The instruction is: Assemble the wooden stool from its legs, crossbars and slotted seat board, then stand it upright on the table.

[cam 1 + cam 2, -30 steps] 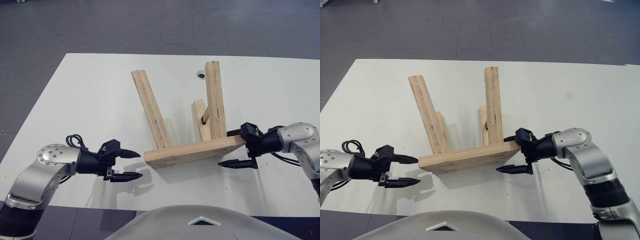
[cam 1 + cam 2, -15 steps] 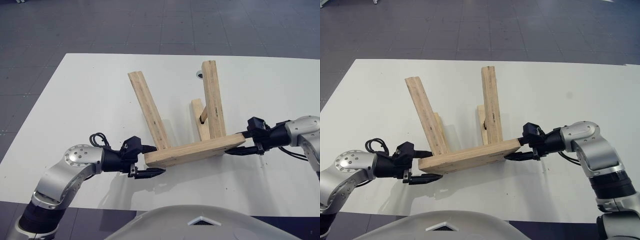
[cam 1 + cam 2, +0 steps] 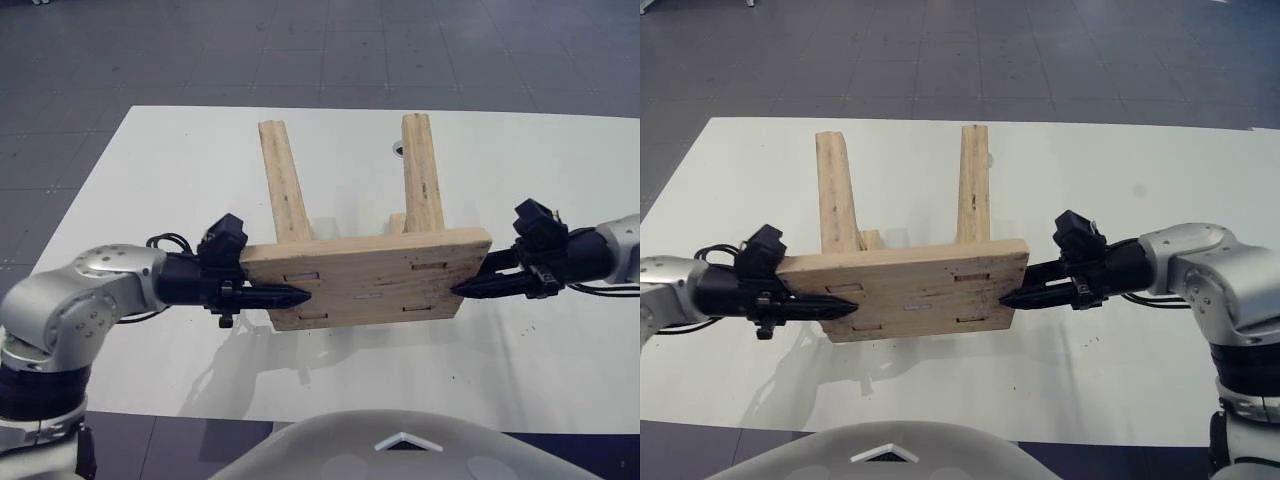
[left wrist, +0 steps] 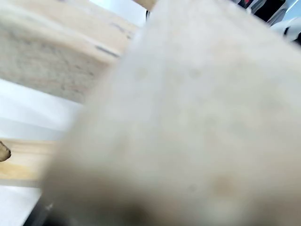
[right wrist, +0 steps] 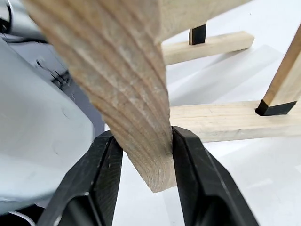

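The assembled wooden stool hangs tilted between my two grippers, its slotted seat board [image 3: 365, 280] facing the head camera. Two legs [image 3: 283, 180] [image 3: 420, 170] point away toward the table's far side. My left gripper [image 3: 285, 295] is shut on the board's left end; in the left wrist view, blurred wood [image 4: 188, 117] sits right against the camera. My right gripper [image 3: 470, 290] is shut on the right end. The right wrist view has black fingers [image 5: 101, 174] clamped either side of the board's edge [image 5: 136, 108], with a crossbar [image 5: 211, 44] beyond.
The white table [image 3: 160, 180] stretches under and around the stool. A small round grommet hole [image 3: 401, 150] lies near the far edge, behind the right leg. Dark tiled floor surrounds the table.
My left gripper moved in and shut on the board's left end; the right one shut on the right end. The stool then rose and turned, bringing the seat face toward the camera.
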Robot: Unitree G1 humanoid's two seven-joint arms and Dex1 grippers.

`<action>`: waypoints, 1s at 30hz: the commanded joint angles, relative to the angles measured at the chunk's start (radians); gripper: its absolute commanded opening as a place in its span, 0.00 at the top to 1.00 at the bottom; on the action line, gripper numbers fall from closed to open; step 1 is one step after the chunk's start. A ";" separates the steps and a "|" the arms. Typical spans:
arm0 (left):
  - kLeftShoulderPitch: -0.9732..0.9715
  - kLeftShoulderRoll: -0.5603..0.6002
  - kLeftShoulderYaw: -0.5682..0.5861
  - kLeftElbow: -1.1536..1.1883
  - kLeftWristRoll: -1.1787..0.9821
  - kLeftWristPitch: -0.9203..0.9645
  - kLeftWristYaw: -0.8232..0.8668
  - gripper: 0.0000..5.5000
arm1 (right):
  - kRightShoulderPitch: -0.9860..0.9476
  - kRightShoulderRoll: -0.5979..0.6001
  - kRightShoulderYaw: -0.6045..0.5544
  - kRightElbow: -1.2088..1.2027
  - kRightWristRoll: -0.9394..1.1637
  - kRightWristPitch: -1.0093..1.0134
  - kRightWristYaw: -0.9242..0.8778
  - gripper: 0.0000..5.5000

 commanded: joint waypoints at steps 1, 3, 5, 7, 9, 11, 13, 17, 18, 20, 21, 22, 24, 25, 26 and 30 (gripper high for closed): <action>-0.169 0.002 0.055 0.091 -0.196 0.137 0.052 0.67 | -0.116 0.032 -0.055 -0.097 0.325 0.276 -0.073 0.72; -0.215 -0.007 0.058 0.136 -0.237 0.190 0.096 0.67 | -0.182 0.053 -0.063 -0.081 0.381 0.394 -0.152 0.72; -0.248 -0.009 0.043 0.170 -0.211 0.223 0.160 0.67 | -0.255 0.070 -0.055 -0.044 0.416 0.493 -0.217 0.72; -0.266 -0.001 0.041 0.198 -0.224 0.254 0.167 0.67 | -0.313 0.099 -0.075 0.009 0.475 0.535 -0.299 0.72; -0.291 0.031 0.025 0.212 -0.280 0.335 0.141 0.67 | -0.356 0.099 -0.061 0.048 0.522 0.540 -0.374 0.72; -0.327 0.039 0.012 0.253 -0.359 0.417 0.114 0.67 | -0.396 0.069 0.001 0.124 0.618 0.540 -0.404 0.72; -0.343 0.004 0.039 0.278 -0.402 0.414 0.142 0.67 | -0.421 0.032 0.069 0.187 0.701 0.540 -0.415 0.72; -0.391 -0.018 0.031 0.369 -0.473 0.465 0.205 0.67 | -0.495 -0.027 0.198 0.321 0.890 0.540 -0.443 0.72; -0.408 -0.026 0.024 0.412 -0.503 0.480 0.229 0.67 | -0.525 -0.050 0.255 0.366 0.950 0.540 -0.445 0.72; -0.467 0.018 -0.102 0.571 -0.722 0.521 0.176 0.67 | -0.588 -0.072 0.364 0.476 1.052 0.540 -0.465 0.72; -0.499 0.055 -0.179 0.642 -0.828 0.541 0.148 0.67 | -0.618 -0.071 0.405 0.529 1.083 0.540 -0.482 0.72; -0.526 0.063 -0.217 0.692 -0.877 0.553 0.152 0.67 | -0.643 -0.060 0.436 0.590 1.096 0.540 -0.501 0.72; -0.573 0.053 -0.269 0.758 -0.884 0.558 0.198 0.67 | -0.699 -0.013 0.475 0.750 1.100 0.539 -0.541 0.72; -0.592 0.053 -0.298 0.785 -0.890 0.558 0.211 0.67 | -0.721 0.005 0.487 0.810 1.102 0.539 -0.556 0.72; -0.627 0.041 -0.335 0.847 -0.888 0.558 0.219 0.67 | -0.744 0.028 0.493 0.876 1.093 0.539 -0.569 0.72; -0.756 -0.054 -0.391 1.094 -0.827 0.558 0.241 0.67 | -0.797 0.136 0.461 1.092 0.987 0.539 -0.621 0.72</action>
